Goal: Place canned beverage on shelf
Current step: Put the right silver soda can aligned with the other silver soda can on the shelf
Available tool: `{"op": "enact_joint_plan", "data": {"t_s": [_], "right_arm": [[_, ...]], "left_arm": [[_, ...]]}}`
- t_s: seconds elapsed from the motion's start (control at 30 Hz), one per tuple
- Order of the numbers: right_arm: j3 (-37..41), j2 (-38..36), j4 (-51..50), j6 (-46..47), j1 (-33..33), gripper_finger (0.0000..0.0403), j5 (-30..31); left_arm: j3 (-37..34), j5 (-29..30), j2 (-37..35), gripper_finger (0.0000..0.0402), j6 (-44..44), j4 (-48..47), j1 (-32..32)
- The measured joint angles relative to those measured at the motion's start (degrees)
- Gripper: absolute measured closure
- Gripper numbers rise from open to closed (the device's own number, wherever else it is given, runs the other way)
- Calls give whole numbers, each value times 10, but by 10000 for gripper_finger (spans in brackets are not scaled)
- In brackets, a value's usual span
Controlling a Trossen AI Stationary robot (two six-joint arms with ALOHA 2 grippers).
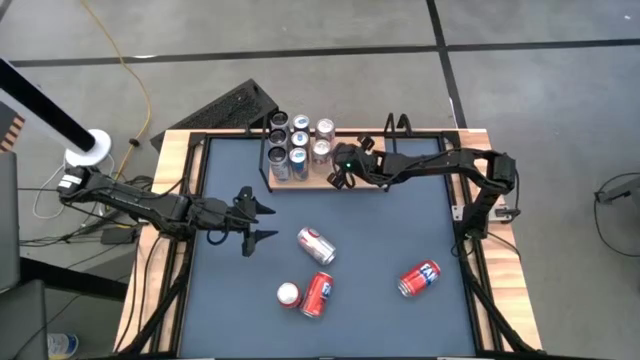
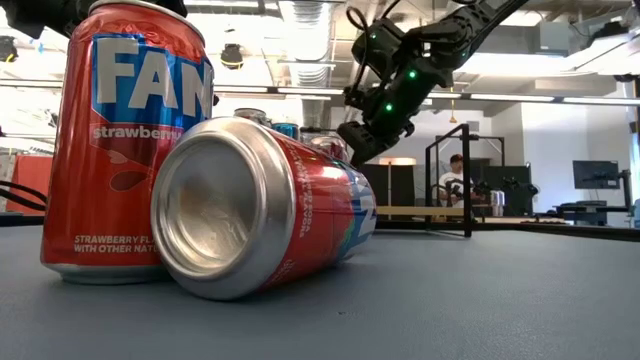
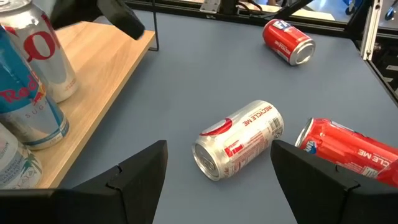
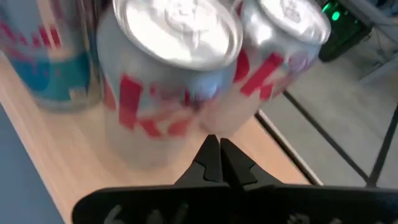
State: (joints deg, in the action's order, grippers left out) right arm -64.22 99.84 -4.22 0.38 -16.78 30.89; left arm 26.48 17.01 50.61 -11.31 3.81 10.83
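Left pincer [image 1: 262,222] open, empty, over counter [image 1: 380,230] w/ silver can [image 1: 316,245] lying just ahead. Right pincer [image 1: 340,167] closed, empty, beside shelf [image 1: 296,178] at counter's far edge, eight cans on it.

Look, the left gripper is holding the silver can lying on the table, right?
No. In the left wrist view the left gripper is open and empty, and the silver can lies on the table ahead of its fingers, untouched. The high view agrees.

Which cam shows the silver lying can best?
Left wrist view: the silver can lies unobstructed between the left gripper fingers. High view shows it small; low view hides it behind red cans; right wrist misses it.
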Motion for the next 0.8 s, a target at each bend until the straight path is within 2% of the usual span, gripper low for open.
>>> {"op": "enact_joint_plan", "data": {"t_s": [0.17,0.27,0.43,0.6,0.8], "right_arm": [[0,0,-13,2,2,403,29],[1,-19,-34,2,17,403,24],[0,-45,-115,66,58,403,15],[-1,-34,-48,62,95,403,3],[0,5,41,37,89,403,-51]], "left_arm": [[0,0,0,127,-1,2,0],[0,-1,0,127,-2,2,0],[0,-1,0,127,-1,2,-1],[0,2,0,127,4,2,-1],[0,3,0,127,1,4,-1]]}}
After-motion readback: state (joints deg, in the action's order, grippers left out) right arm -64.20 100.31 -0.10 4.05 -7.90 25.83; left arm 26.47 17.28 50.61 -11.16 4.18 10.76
